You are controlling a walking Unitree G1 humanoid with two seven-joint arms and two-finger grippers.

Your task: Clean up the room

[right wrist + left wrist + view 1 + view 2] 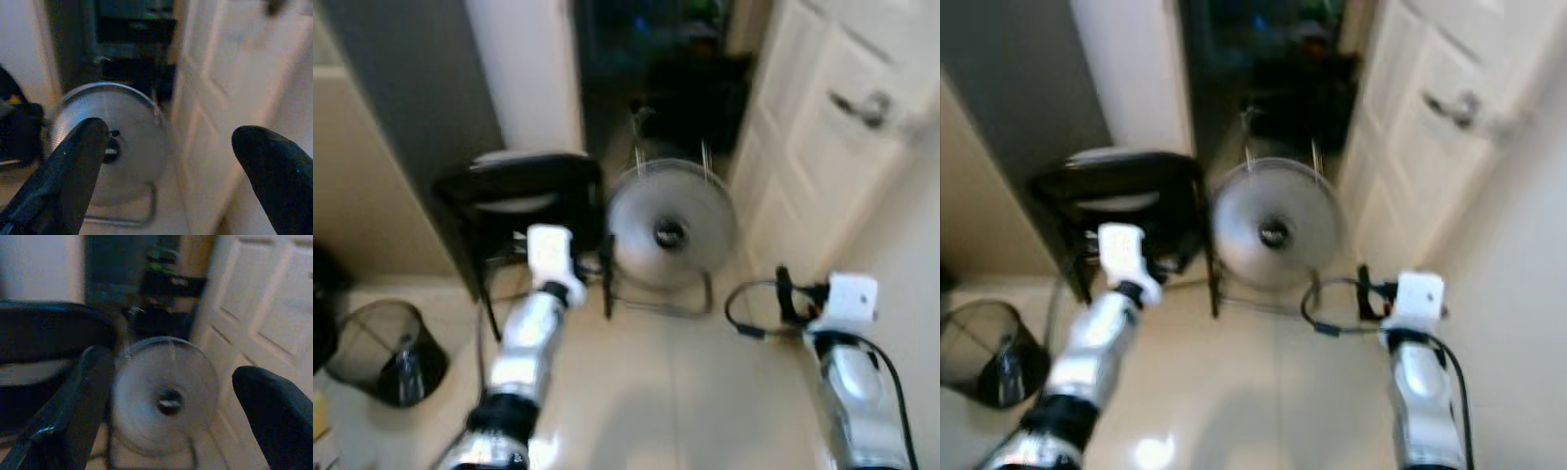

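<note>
at 9 o'clock a black mesh waste bin (382,352) is sitting on glossy tile. the left gripper (166,431) is hovering with fingers spread, holding nothing. at 12 o'clock the round wire-grille floor fan (671,230) is standing; likely light but awkward, so grip its tubular base. the right gripper (168,181) is likewise gaping, unladen.

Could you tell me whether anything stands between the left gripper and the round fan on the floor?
Nothing visible does: the open left gripper looks straight at the fan, with bare floor between; the black chair stands beside it.
</note>
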